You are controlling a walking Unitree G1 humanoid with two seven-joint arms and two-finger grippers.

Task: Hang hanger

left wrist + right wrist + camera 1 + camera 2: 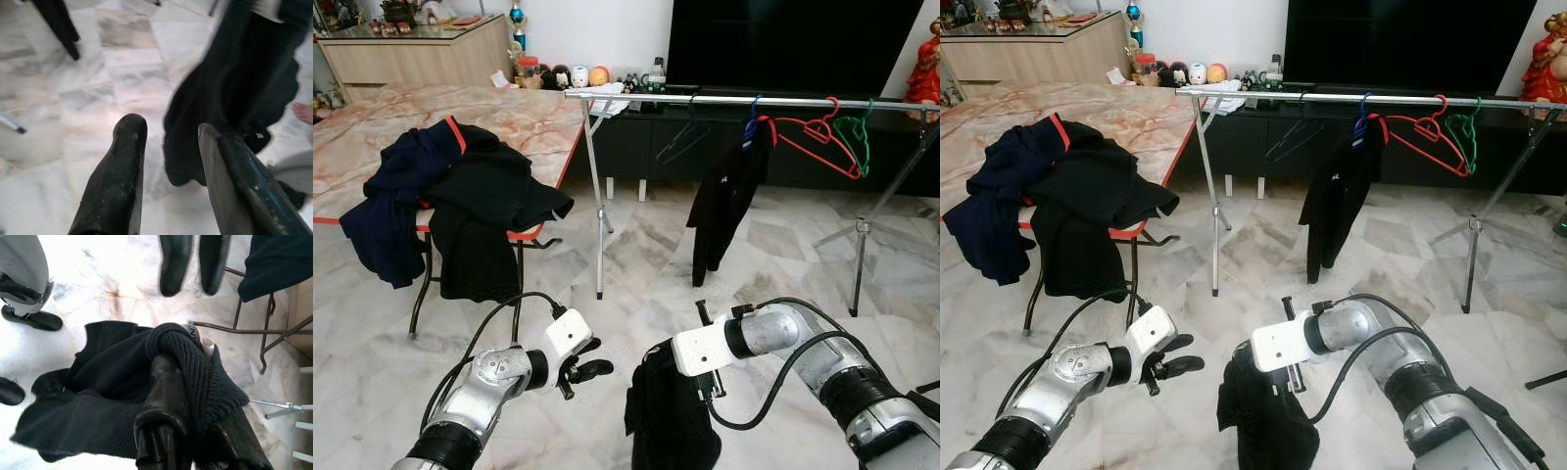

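Garment [112,396] clamped in right claw [190,396] (hanger unseen)

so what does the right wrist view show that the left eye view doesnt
The right wrist view alone shows the grip up close: the right gripper is shut on a ribbed edge of the dark garment, with a pale printed label showing at the knit.

The left eye view alone shows the drying rack, its red hanger and green hanger, a black garment hanging there, and the clothes pile on the table.

Both show the held garment, the left gripper open beside it, and the marble floor.
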